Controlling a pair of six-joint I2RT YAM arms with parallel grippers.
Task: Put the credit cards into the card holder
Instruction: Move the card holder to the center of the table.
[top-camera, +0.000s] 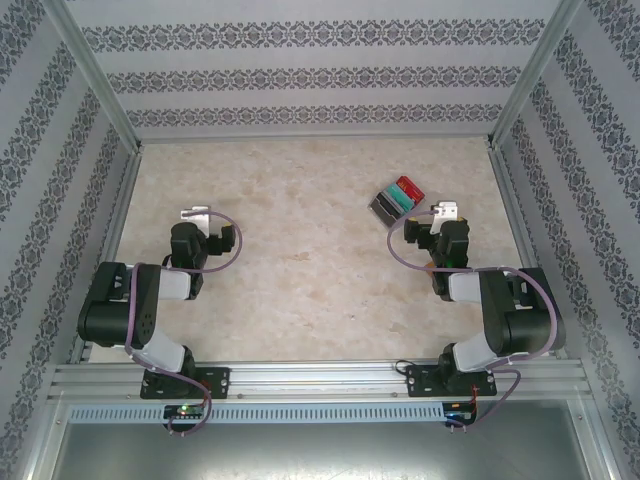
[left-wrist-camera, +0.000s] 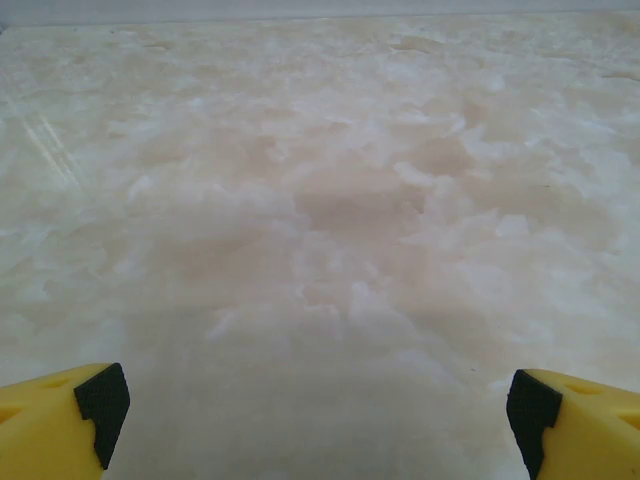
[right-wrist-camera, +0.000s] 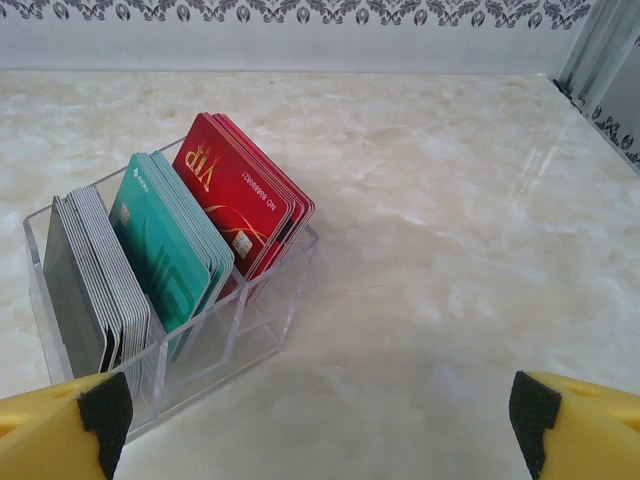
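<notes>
- Firstly, my left gripper (left-wrist-camera: 318, 405) stood spread wide over bare table (left-wrist-camera: 330, 180), grasping nothing.
- My right gripper (right-wrist-camera: 318, 405) was likewise released and empty, near the card holder (right-wrist-camera: 262, 330) but apart from it.
- The card holder, a clear rack, sat on the table's right half.
- The credit cards (right-wrist-camera: 165, 255) stood tilted in its 3 compartments: grey-black, teal, red.

Soft, even light comes from above, and the pale bench (top-camera: 320, 290) looks a little washed out, with only faint shadows beside the arms (top-camera: 150, 290). In the overhead view the walls (top-camera: 300, 70) splay outward at the edges. The left wrist view is hazy, its marbling smeared. The red cards (right-wrist-camera: 240, 195) read sharp; the tips of the right pincer (right-wrist-camera: 320, 430) blur.
</notes>
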